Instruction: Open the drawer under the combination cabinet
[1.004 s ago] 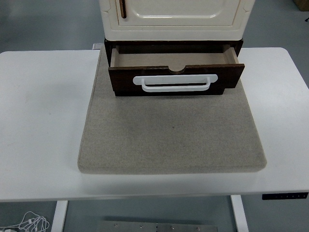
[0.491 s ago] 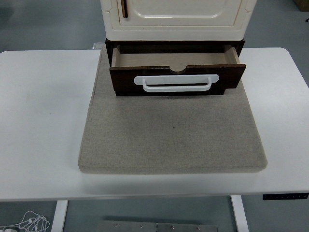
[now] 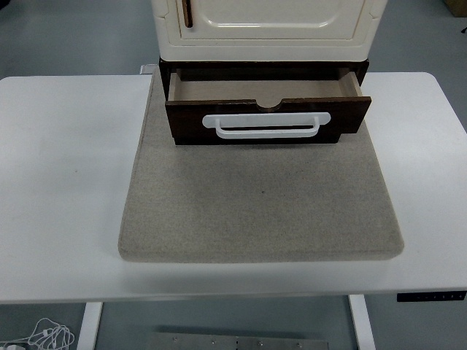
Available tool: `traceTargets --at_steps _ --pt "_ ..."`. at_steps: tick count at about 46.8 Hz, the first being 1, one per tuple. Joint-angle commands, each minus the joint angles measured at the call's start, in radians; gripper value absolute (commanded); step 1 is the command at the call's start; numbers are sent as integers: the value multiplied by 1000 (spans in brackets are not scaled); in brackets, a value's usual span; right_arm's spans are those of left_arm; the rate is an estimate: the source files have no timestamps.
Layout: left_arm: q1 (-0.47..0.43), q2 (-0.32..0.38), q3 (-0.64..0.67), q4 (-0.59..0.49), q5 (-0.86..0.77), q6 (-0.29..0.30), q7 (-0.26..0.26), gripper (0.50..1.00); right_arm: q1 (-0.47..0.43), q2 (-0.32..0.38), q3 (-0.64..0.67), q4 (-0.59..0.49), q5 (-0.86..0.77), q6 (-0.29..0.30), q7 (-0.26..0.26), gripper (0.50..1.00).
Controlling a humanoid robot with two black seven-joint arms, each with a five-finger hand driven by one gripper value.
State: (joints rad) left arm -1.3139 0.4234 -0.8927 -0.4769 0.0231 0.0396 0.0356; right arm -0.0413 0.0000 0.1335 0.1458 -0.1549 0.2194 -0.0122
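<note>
The dark brown wooden drawer (image 3: 267, 117) stands pulled out from under the cream plastic combination cabinet (image 3: 264, 29), its bare light-brown inside showing. A white bar handle (image 3: 267, 125) runs across its front panel (which has a shallow notch in its top edge). The front juts out over the grey felt mat (image 3: 260, 200).

One head cam, high up, looking forward and down over the table (image 3: 66, 182).

It sits on the near side, so the table's front edge runs along the bottom, the mat (image 3: 259, 197) fills the middle, and the cabinet (image 3: 263, 29) gets cropped at the top.
</note>
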Motion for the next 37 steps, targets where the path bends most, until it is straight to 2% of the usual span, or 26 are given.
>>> traceTargets --at_steps 1,8,20,32,37 --pt "57 -2 3 0 -46 -43 -28 1000 0 0 0 0 0 0 0 926" --pt "131 -9 0 0 -58 -102 -37 1000 0 0 0 0 0 0 0 926" --pt "203 -18 3 0 -157 -139 -37 1000 0 0 0 0 0 0 0 926" --pt "240 -89 5 14 -147 -164 -37 1000 0 0 0 0 0 0 0 926" --pt "240 -120 5 53 -147 -172 -39 1000 0 0 0 0 0 0 0 926"
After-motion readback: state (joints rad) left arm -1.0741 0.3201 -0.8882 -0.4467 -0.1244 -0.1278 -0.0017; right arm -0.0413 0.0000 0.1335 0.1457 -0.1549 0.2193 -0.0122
